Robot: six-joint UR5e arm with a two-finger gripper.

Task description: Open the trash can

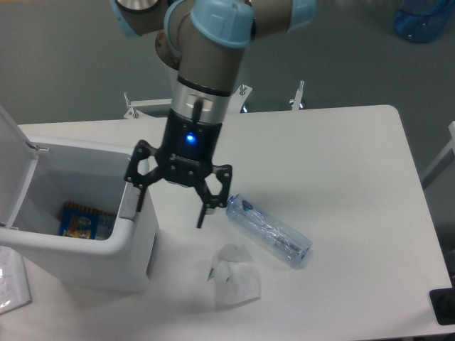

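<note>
The trash can (92, 266) is a large white boxy bin on the left of the table. Its lid (13, 170) stands swung up at the far left, so the inside is open to view, with a colourful packet (79, 220) at the bottom. My gripper (170, 206) points down over the can's right side and its two black fingers are spread apart, holding nothing. The left finger (137, 190) is at the can's right rim, by a grey tab; whether it touches it I cannot tell. The right finger (205, 212) hangs over the table.
A clear plastic bottle (269, 231) lies on the table right of the gripper. Crumpled white paper (234, 275) lies in front of it. A printed sheet (11, 280) lies at the front left corner. A black object (444, 305) is at the front right edge.
</note>
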